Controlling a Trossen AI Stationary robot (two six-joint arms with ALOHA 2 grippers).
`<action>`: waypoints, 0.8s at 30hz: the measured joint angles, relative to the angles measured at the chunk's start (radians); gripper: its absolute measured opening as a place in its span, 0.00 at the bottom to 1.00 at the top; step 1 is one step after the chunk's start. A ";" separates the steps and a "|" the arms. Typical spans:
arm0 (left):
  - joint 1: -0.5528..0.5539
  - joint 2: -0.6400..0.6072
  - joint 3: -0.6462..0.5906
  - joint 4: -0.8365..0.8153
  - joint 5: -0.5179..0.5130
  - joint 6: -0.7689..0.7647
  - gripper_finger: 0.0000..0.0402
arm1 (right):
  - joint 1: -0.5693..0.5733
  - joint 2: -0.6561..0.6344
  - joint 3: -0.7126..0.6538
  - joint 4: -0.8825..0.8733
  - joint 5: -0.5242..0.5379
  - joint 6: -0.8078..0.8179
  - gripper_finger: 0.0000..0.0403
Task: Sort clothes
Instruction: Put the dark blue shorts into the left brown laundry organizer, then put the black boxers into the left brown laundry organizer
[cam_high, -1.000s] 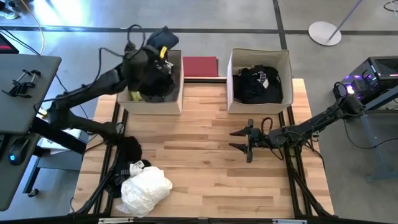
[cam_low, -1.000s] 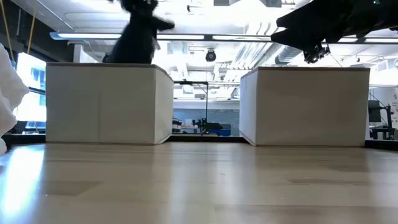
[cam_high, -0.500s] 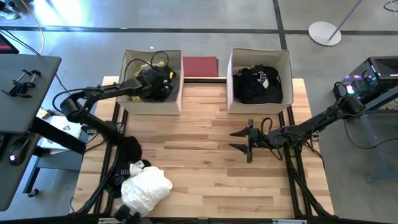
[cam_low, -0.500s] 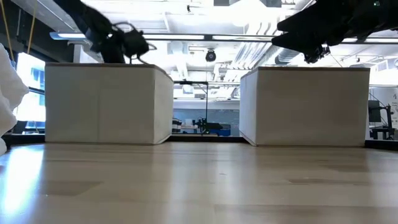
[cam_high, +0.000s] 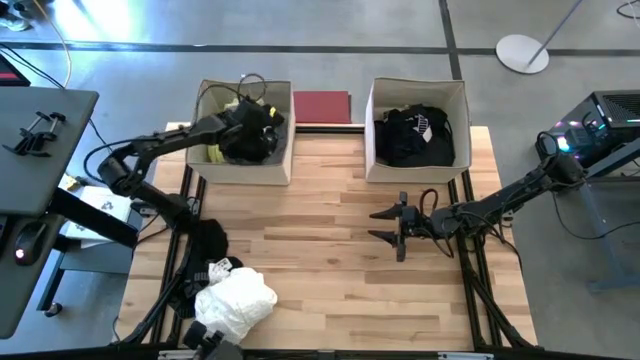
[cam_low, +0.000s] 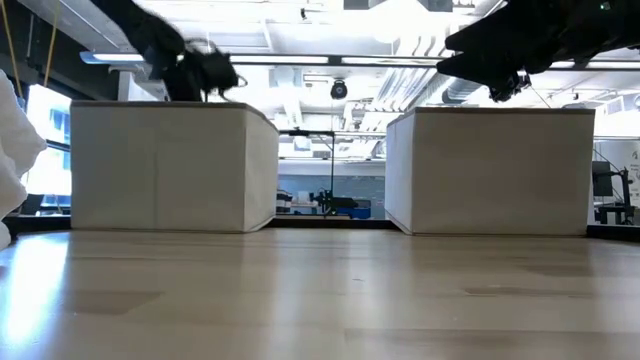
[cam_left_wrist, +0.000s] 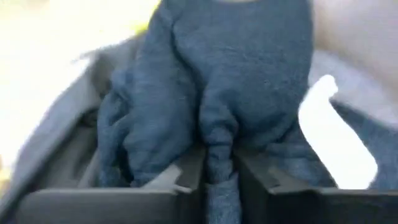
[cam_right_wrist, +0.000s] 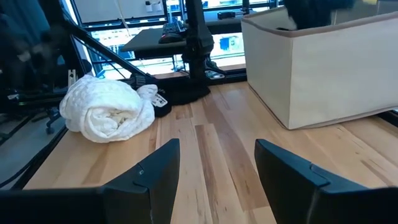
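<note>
High view: the left gripper (cam_high: 250, 125) reaches into the left box (cam_high: 243, 170), down among dark clothes (cam_high: 240, 145) with a yellow piece (cam_high: 216, 153) beside them; the right box (cam_high: 418, 168) holds a black garment (cam_high: 415, 135); a white garment (cam_high: 236, 303) and a black one (cam_high: 205, 240) lie on the worktop (cam_high: 330, 250) near its front left corner; the right gripper (cam_high: 385, 225) waits over the middle of the worktop, fingers spread and empty. A dark red board (cam_high: 322, 106) lies between the boxes. Low view: the left arm (cam_low: 175, 60) dips behind the rim of the left box, so the drop itself is hidden; the right arm (cam_low: 520, 40) hangs above the right box. Left wrist view: a fold of dark blue cloth (cam_left_wrist: 224, 93) sits pinched between the two fingers (cam_left_wrist: 180, 186), which stand barely apart; whether the grip has been loosed cannot be told. Right wrist view: the open fingers (cam_right_wrist: 149, 180) frame bare worktop, with the white garment well ahead. The step in hand appears to be the deposit of a dark garment in the left box. The next move likely calls for full release, a clean lift clear of the rim, then a reach for the pile at the front left.
</note>
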 joint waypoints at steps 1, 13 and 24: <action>-0.001 -0.017 0.040 -0.049 0.001 0.001 0.19 | 0.000 0.000 0.000 0.000 0.000 0.006 0.49; -0.101 -0.206 0.464 -0.569 -0.015 -0.120 0.44 | 0.000 0.000 0.000 0.000 0.000 0.006 0.49; -0.711 -0.301 0.474 -0.648 -0.345 -0.281 0.37 | 0.000 0.000 0.000 0.000 0.000 -0.012 0.49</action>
